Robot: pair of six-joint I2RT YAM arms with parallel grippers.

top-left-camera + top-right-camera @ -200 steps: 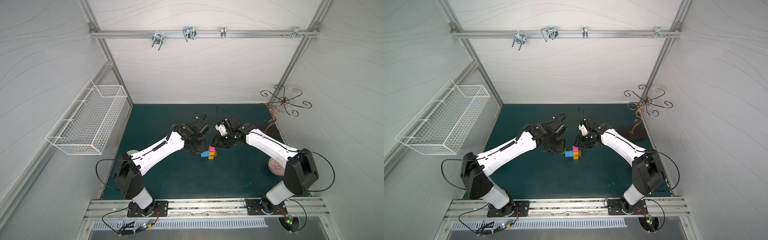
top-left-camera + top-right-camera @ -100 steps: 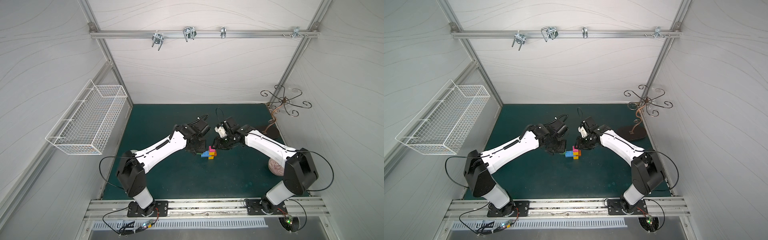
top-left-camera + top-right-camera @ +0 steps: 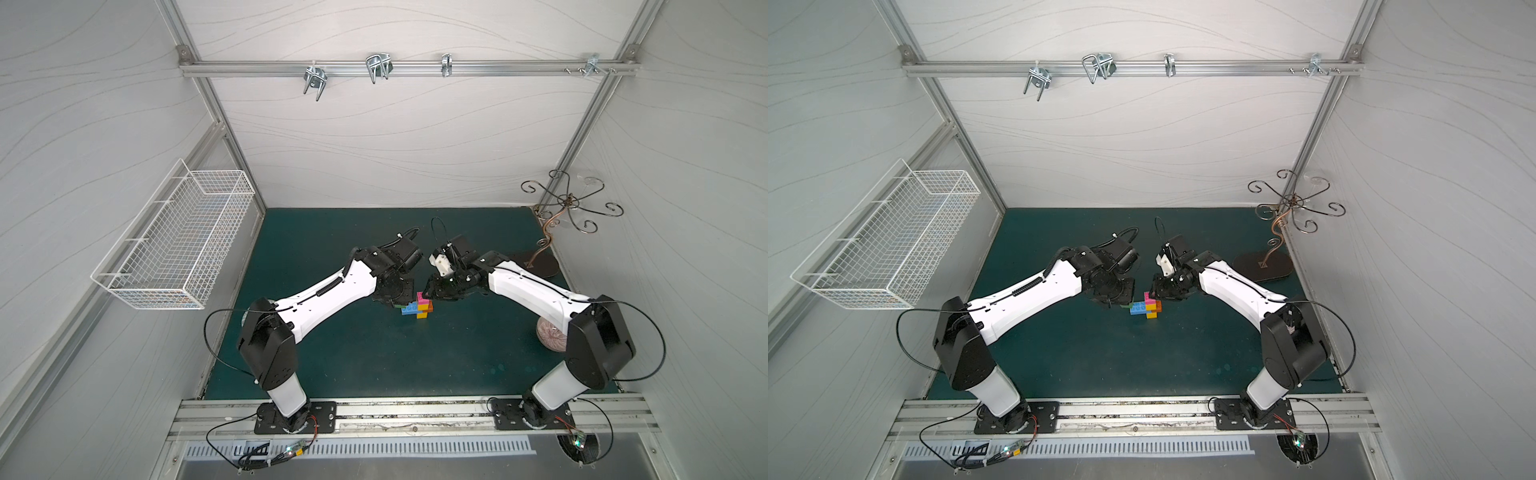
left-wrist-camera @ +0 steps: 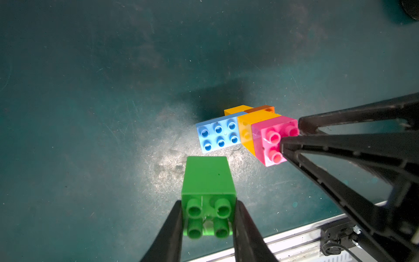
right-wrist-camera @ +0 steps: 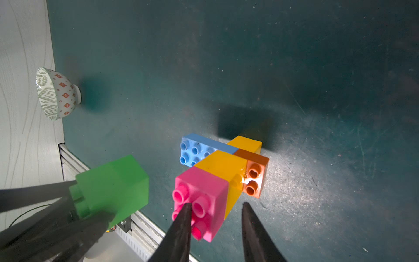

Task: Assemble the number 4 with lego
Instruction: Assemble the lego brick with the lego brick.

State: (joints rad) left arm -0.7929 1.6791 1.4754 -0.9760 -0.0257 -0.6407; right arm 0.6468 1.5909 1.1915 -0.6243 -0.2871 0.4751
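The lego figure (image 3: 419, 308) stands upright on the green mat: a blue bar (image 4: 217, 133), a yellow brick (image 4: 249, 127), a pink brick (image 4: 272, 138), an orange brick (image 5: 254, 177) and a second yellow brick (image 5: 247, 143), all joined. My left gripper (image 4: 208, 203) is shut on a green brick (image 4: 207, 179), which hovers just short of the blue bar's studded face. My right gripper (image 5: 215, 204) is open. One of its fingertips (image 5: 187, 207) rests against the pink brick's (image 5: 204, 188) studded end, and the other stands clear of it.
A patterned bowl (image 5: 56, 93) sits by the left wall behind the left arm. A patterned ball (image 3: 550, 332) lies near the right arm's base. A curly metal stand (image 3: 569, 203) occupies the back right corner. A wire basket (image 3: 178, 245) hangs on the left wall.
The left arm has edged a little closer to the figure with the green brick. The right gripper's jaws have narrowed at the pink brick's end.
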